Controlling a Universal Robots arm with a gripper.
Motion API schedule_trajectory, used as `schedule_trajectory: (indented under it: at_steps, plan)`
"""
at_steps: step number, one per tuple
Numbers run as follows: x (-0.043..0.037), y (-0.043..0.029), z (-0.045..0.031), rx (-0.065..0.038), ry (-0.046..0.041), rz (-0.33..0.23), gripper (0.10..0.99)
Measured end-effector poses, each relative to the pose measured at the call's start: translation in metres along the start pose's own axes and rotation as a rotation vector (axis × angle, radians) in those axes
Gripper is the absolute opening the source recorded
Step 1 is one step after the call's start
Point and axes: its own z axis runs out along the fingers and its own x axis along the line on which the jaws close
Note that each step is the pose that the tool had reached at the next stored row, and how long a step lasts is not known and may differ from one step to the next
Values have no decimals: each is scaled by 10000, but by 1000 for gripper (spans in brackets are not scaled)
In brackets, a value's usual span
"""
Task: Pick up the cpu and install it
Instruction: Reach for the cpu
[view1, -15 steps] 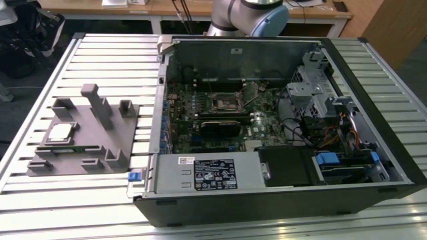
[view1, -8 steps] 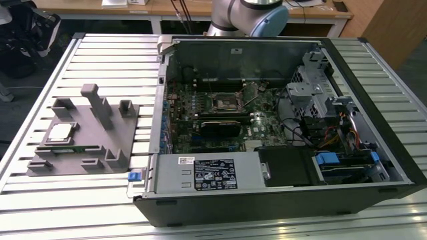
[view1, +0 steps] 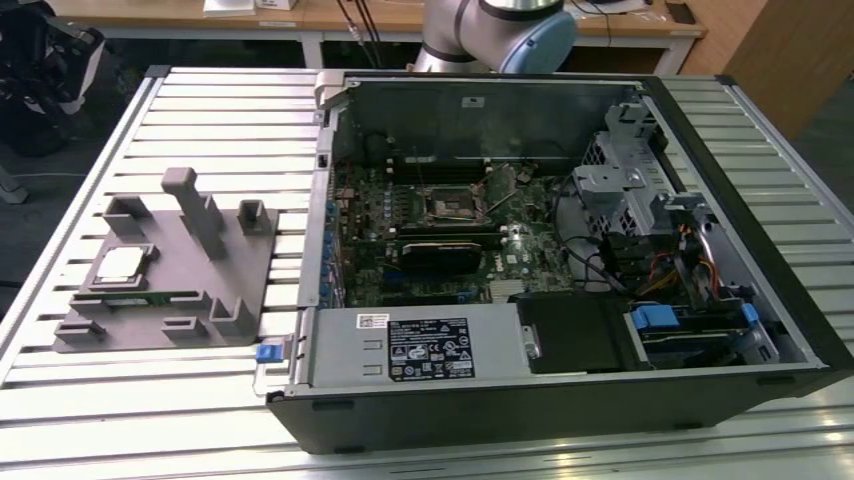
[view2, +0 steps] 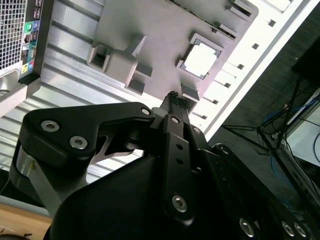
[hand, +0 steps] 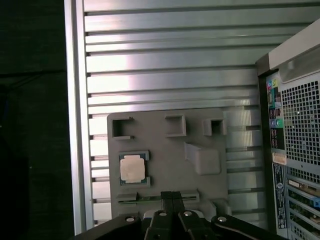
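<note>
First wrist view showed my tool (hand: 172, 195), fingers together and empty, hovering near the cpu (hand: 133, 168), which sat recessed in the grey holder (hand: 165, 150), presumably so it couldn't shift.

Exterior view: high, looking steeply down on tabletop (view1: 200, 110); holder (view1: 160, 270) toward exterior view's left, open case (view1: 534, 250) just beside it, arm (view1: 501, 30) beyond case. First wrist view: well above holder, facing straight down past pincer (hand: 172, 196). Second wrist view: also above holder, tilted, pincer body in foreground. All three share holder and case edge nearest it.
</note>
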Motion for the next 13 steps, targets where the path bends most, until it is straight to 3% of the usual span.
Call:
schedule_trajectory:
  at_steps: [13]
  plan:
    - [300,-20,5,1,7,0,106]
